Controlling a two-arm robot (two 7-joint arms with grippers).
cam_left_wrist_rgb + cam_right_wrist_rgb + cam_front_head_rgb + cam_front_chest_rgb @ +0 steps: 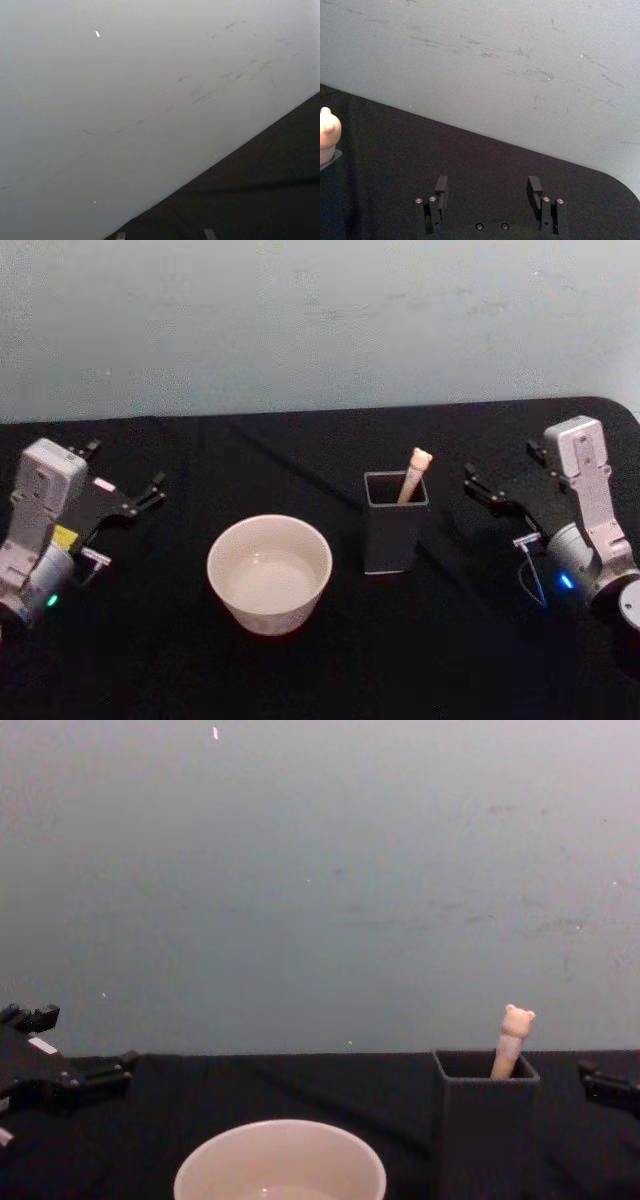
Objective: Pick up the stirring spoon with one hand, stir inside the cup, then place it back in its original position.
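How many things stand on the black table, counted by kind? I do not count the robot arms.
Cup: 1
Holder: 1
Spoon, standing in the holder: 1
Total: 3

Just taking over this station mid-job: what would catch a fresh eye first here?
The cream cup sits at the centre of the black table, with the dark grey holder just to its right. The stirring spoon stands in the holder, bear head up. The left hand and right hand wait open at the sides.
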